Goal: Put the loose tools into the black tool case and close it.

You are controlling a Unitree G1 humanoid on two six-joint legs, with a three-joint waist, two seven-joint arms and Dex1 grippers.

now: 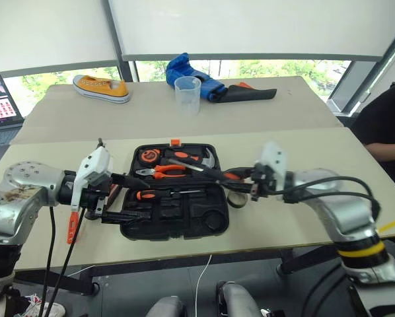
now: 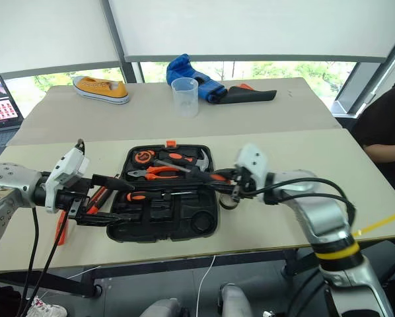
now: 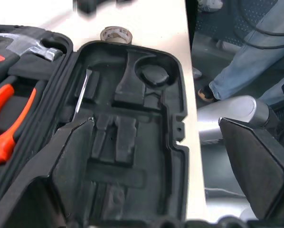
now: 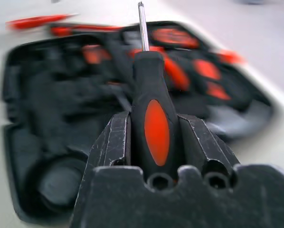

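The right gripper [image 4: 156, 142] clamps a stiff, light, long screwdriver [image 4: 154, 114] by its grippy orange-and-black handle over the open black tool case [image 1: 174, 228] at the tabletop's near edge, holding pliers [image 1: 164, 170] and hammer [image 1: 201, 162], while the left gripper [image 3: 156, 161] gapes empty.

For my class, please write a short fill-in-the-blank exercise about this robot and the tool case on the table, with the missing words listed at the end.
1. The right gripper is shut on a ____ with an orange-and-black handle.
2. The black tool case lies ____ on the table.
3. The left gripper holds ____.
4. On the far table, beside the clear cup, lies a yellow ____.

Missing words: screwdriver; open; nothing; shoe
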